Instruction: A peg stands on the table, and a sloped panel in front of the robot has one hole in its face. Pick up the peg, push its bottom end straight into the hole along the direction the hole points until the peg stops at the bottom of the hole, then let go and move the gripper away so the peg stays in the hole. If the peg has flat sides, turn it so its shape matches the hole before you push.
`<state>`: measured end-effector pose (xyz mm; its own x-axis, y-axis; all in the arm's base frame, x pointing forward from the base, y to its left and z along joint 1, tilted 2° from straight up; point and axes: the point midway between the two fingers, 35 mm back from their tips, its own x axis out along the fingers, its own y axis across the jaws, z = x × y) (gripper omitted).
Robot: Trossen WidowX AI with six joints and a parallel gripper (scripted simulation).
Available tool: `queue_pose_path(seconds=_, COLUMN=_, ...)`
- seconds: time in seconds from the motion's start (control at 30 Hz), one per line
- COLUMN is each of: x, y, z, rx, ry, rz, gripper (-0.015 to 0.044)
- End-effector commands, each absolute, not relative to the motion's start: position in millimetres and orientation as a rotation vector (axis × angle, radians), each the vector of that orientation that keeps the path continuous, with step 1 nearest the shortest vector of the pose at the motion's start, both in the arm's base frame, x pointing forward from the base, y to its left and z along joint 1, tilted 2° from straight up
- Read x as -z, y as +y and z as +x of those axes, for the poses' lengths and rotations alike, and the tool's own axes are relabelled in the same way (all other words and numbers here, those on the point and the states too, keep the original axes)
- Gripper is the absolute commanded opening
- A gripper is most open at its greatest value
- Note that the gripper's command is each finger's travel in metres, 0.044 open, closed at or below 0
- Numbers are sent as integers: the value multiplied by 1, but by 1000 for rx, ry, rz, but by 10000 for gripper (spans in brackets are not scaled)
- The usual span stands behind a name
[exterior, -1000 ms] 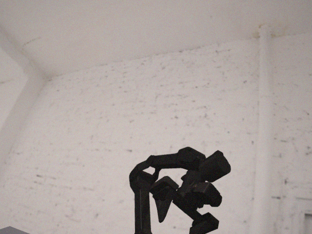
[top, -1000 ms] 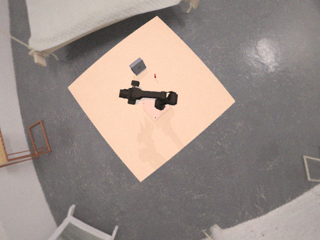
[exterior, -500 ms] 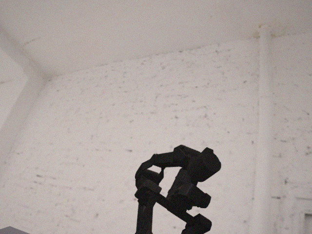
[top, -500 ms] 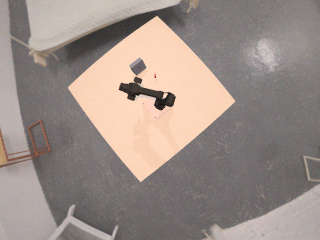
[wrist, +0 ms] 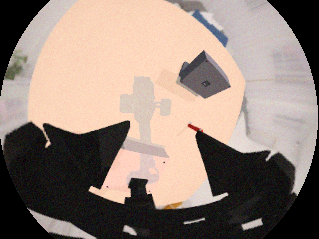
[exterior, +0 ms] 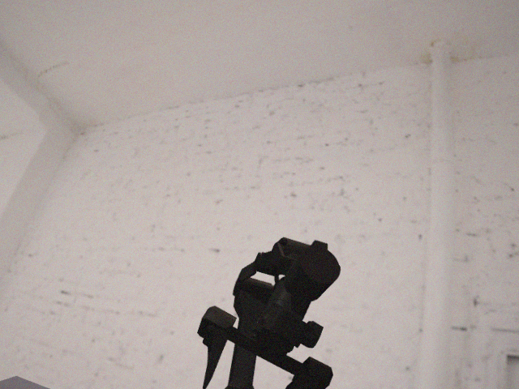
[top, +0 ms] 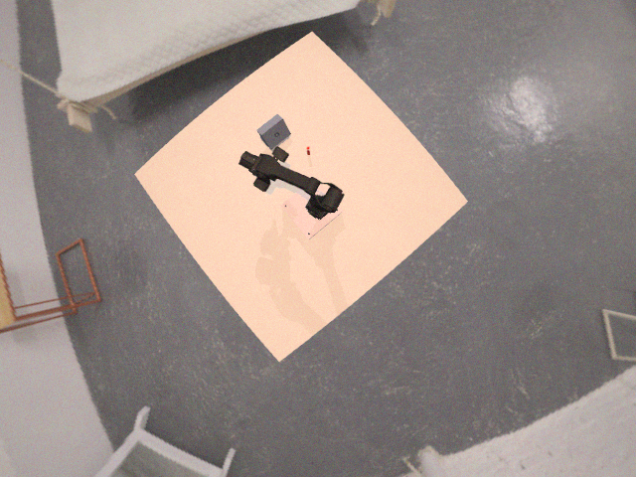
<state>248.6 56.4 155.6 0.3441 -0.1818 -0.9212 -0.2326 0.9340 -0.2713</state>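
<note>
The small red peg stands on the table, with a brighter top. The dark grey sloped panel stands close by, its face showing one small hole; the hole's exact shape is too small to tell. My gripper is open and empty, raised high above the table. In the wrist view the peg appears just beside the right fingertip, but lies far below it. In the exterior view the gripper hangs at the bottom, partly cut off; the peg is not visible there.
The peach table top carries a pale pink base plate under the arm. The arm's shadows fall across the table. A grey corner shows at the lower left of the exterior view.
</note>
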Motion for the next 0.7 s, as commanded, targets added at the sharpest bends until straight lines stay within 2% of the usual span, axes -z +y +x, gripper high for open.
queue_pose_path(seconds=0.0, x=-152, y=48, z=254, rx=0, ry=1250, rz=-337, gripper=440)
queue_pose_path(seconds=0.67, x=-131, y=-2, z=272, rx=161, ry=1350, rz=-112, gripper=440)
